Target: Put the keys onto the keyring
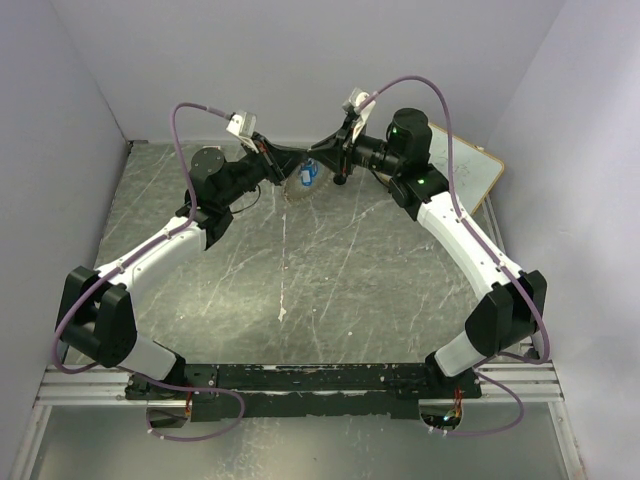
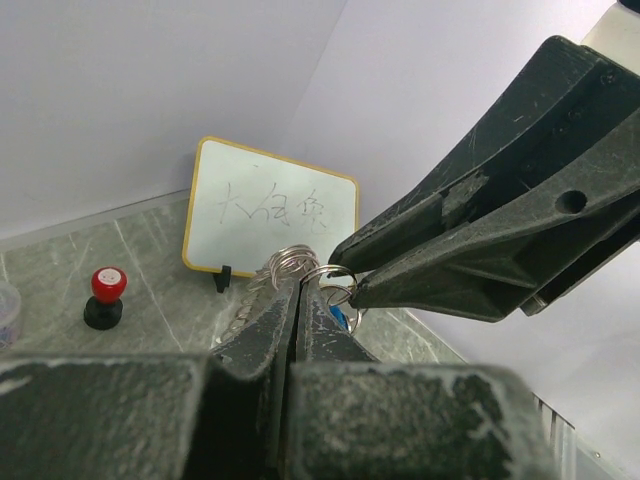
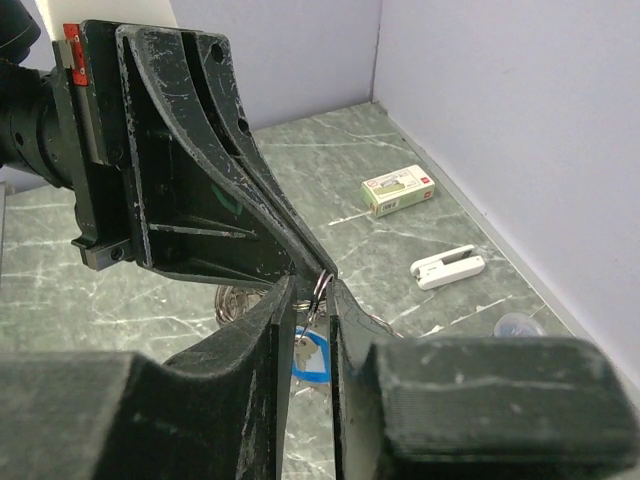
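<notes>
Grey-green marbled table [image 1: 330, 300], lilac walls. From the near-edge bases both arms reach to 12 o'clock and meet above the surface. Left gripper [image 2: 298, 292]: jaws pressed together, clamped on the keyring [image 2: 290, 262]. Right gripper [image 3: 312, 295]: jaws a narrow gap apart, tips at a wire loop of the ring; whether they pinch it cannot be told. Keys [image 3: 308, 358]: blue, just under those tips at 6 o'clock. Whiteboard [image 2: 270, 215] beyond, at 2 o'clock. Judged step: threading. Hold the ring steady, part one coil, and slide the key's hole along it without twisting.
</notes>
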